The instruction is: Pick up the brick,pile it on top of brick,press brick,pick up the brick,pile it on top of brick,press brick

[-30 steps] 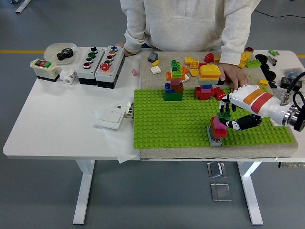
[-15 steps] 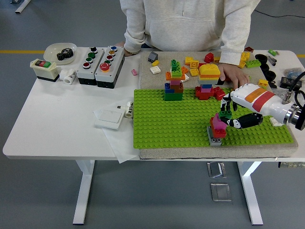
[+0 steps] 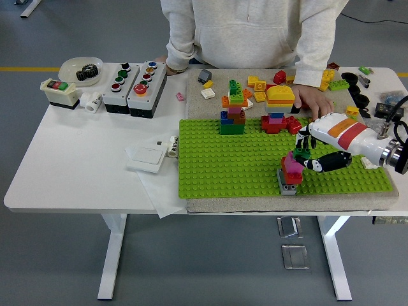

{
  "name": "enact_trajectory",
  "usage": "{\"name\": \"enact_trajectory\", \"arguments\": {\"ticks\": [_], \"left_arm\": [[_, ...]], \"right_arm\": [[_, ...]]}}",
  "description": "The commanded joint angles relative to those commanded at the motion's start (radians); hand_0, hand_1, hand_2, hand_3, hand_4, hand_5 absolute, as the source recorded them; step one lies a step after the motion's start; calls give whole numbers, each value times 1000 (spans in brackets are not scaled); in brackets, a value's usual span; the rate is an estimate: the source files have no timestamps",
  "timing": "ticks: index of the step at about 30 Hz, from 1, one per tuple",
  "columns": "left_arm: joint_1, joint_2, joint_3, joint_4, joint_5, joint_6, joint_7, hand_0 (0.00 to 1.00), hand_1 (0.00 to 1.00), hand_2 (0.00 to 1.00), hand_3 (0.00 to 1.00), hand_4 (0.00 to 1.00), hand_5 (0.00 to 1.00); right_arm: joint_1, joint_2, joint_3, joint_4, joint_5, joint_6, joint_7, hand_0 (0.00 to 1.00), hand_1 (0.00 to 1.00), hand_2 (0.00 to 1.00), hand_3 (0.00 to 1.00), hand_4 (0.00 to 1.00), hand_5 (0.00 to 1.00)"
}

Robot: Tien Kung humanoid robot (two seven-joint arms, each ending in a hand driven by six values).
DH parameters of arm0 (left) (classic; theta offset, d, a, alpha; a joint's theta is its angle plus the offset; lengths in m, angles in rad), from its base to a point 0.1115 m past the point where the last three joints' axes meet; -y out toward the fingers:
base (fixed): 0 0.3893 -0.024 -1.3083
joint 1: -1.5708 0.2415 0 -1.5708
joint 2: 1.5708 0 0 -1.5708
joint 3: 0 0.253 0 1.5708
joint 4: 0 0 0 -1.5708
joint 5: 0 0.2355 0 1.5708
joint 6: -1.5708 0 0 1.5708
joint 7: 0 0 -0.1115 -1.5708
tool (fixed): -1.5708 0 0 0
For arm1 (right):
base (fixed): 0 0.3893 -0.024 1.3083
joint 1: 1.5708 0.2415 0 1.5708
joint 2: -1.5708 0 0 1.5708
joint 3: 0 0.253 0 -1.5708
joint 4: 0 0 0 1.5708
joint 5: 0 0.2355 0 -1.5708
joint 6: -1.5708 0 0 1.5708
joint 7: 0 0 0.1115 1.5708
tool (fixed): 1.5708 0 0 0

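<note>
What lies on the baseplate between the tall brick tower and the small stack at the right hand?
Head view: only bare green baseplate between the tower and the stack.

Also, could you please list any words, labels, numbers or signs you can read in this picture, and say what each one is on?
None can be read.
Grey button boxes: coloured buttons, any markings too small to read.
Beige switch box: red and green buttons, no legible print.
White flat box: a small dark mark, too blurred to read.
Bricks and green baseplate: no print visible.

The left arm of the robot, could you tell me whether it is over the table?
No, only the right hand reaches in, at the small brick stack on the green baseplate.
</note>
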Motion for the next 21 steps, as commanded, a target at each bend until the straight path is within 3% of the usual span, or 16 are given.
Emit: {"name": "enact_trajectory", "arguments": {"ticks": [21], "left_arm": [[6,0,-2,0,8,-2,2,794,712,605,534,529,513]], "right_arm": [[-5,1,0,3,11,8,8,316,418,485,489,599,159]]}}
